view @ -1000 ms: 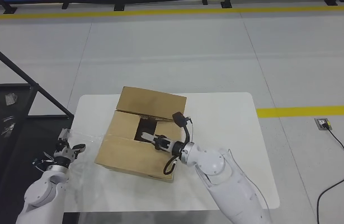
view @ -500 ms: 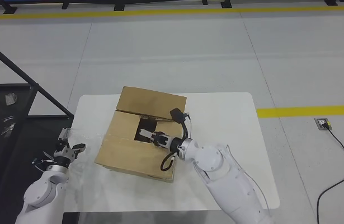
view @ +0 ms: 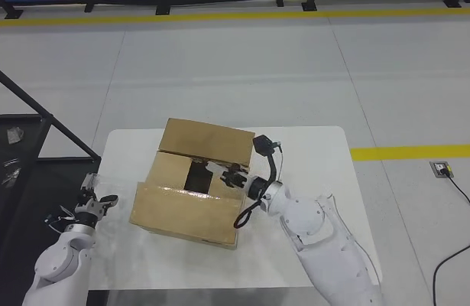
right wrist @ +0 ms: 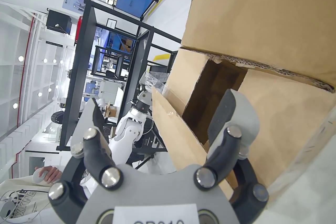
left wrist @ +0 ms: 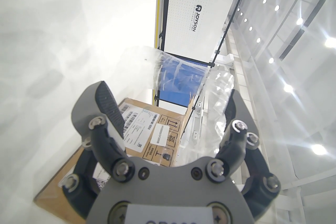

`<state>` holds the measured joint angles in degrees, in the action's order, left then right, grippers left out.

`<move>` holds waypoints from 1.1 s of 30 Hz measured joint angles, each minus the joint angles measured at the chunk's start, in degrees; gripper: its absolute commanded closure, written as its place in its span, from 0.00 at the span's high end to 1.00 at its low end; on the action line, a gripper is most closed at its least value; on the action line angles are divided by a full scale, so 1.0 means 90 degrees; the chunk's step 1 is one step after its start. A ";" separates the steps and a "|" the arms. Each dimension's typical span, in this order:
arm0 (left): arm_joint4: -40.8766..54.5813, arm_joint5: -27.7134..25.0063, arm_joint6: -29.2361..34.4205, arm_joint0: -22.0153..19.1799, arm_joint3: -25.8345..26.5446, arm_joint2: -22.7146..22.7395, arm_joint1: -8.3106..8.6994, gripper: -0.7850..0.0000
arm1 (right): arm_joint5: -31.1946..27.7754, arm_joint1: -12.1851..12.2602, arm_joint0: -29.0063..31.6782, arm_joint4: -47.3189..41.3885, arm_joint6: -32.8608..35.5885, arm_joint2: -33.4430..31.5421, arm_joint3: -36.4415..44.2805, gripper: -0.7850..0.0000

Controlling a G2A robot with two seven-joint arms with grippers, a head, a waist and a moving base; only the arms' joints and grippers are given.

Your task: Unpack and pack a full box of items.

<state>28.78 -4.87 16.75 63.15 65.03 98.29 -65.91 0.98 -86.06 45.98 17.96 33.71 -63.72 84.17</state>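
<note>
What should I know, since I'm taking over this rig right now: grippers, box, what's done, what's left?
Cardboard box: on the white table, flaps partly open; the inside is too dark to tell its contents.
Left gripper: fingers open, clamping nothing, at the table's left edge beside the cardboard box. Crumpled clear plastic lies just ahead of it.
Right gripper: fingers open, empty, over the top of the cardboard box next to the opening.
Done: box opened.
Left: probably most of the unpacking, then all the repacking.
</note>
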 measured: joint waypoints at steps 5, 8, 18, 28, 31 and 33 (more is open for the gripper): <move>-0.0023 0.0001 -0.0038 -0.0046 -0.0034 -0.0089 -0.0018 1.00 | 0.0074 -0.0019 -0.0095 -0.0029 -0.0273 -0.0041 -0.0372 1.00; -0.0044 -0.0004 -0.0050 -0.0061 -0.0045 -0.0119 -0.0024 1.00 | -0.0044 -0.0056 -0.0450 -0.0218 -0.0790 -0.0176 -0.1125 1.00; -0.0074 0.0015 -0.0103 -0.0079 -0.0056 -0.0122 -0.0028 1.00 | -0.0912 -0.0257 -0.1851 -0.0193 -0.2266 -0.0105 -0.4064 1.00; -0.0126 0.0060 -0.0163 -0.0124 -0.0072 -0.0192 -0.0044 1.00 | -0.2942 -0.0551 -0.2642 -0.1670 -0.1341 -0.0035 -0.5874 1.00; -0.0132 0.0059 -0.0151 -0.0122 -0.0063 -0.0197 -0.0045 1.00 | -0.3658 -0.0549 -0.2725 -0.2256 -0.0797 -0.0207 -0.6102 1.00; -0.0131 0.0056 -0.0140 -0.0120 -0.0061 -0.0195 -0.0045 1.00 | -0.4004 -0.0531 -0.2733 -0.2533 -0.0453 -0.0296 -0.6151 1.00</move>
<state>27.60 -4.37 15.50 62.07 64.48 96.53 -66.32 -35.05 -90.84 21.39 -4.85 29.63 -66.39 28.81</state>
